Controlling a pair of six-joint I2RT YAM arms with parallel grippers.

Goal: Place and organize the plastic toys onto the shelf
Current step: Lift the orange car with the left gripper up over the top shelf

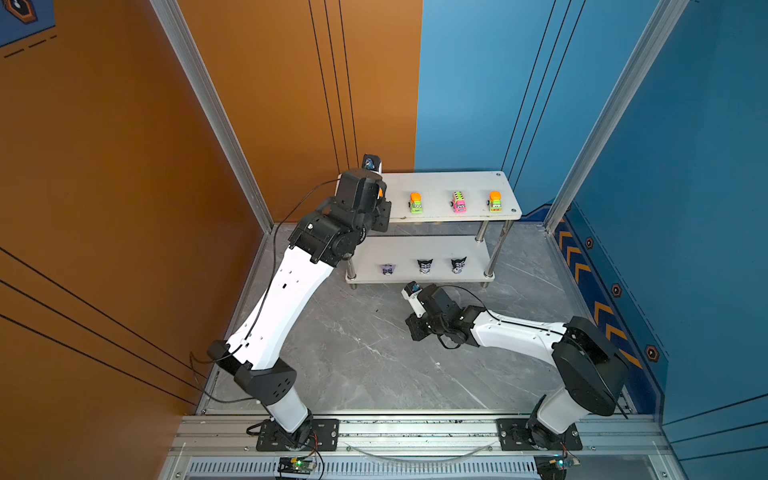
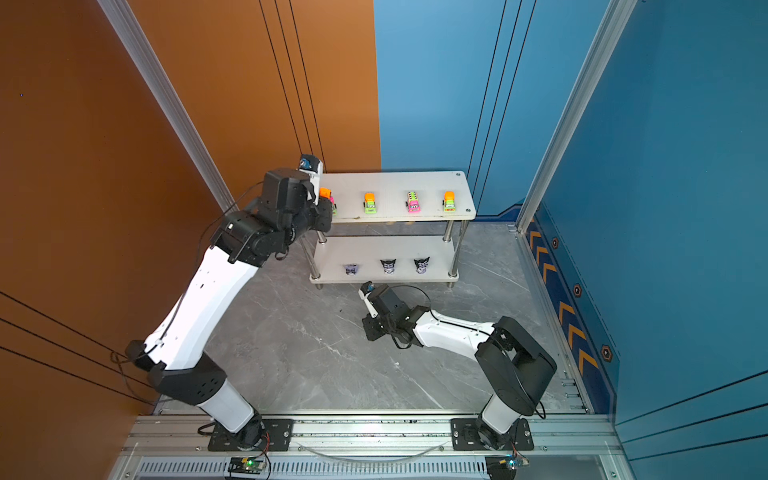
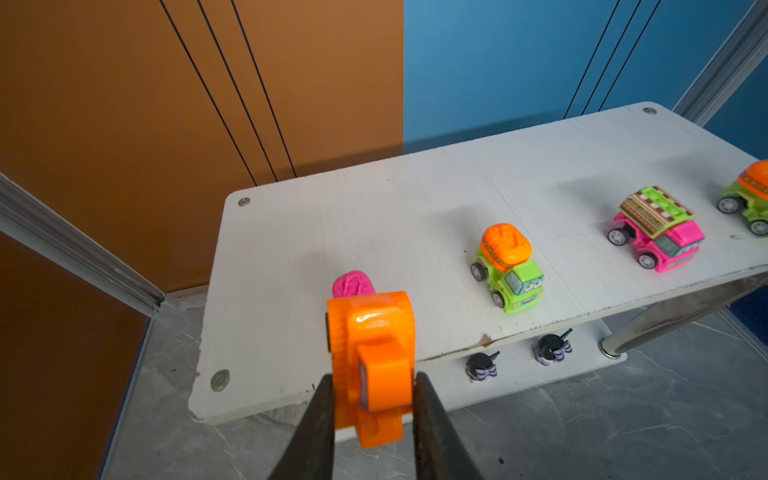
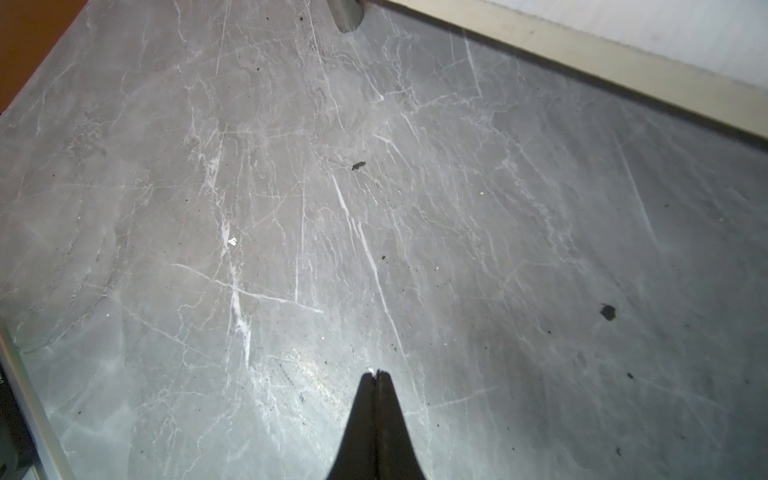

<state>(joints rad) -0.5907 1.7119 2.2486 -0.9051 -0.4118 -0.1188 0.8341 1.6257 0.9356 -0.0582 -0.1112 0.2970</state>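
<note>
The left pincer is closed partway, its two dark fingers pressed against the sides of the orange truck. It grips the truck at the cab end, and a pink piece shows beyond the orange body. The truck is held over the left end of the top tier of the shelf, near that tier's front left corner. Whether its wheels touch the white board cannot be told. In a top view the truck peeks out beside the arm's wrist at that same end.

Four more toys stand in a row along the front edge of the top tier, well apart and all nosed toward that edge. They are the green truck whose pink top shows beyond the held one, the near green truck with an orange drum on its back, the pink truck with a green striped roof, and the far green truck by the right end. On the lower tier the left figurine, middle figurine and right figurine stand along its front edge, black and purple with pointed ears.

The shelf stands at the far edge of the grey marbled table, nearer the far right corner.

The right pincer is fully closed, tip against tip, with nothing between its fingers. It hangs over bare table just in front of the shelf's front edge.
</note>
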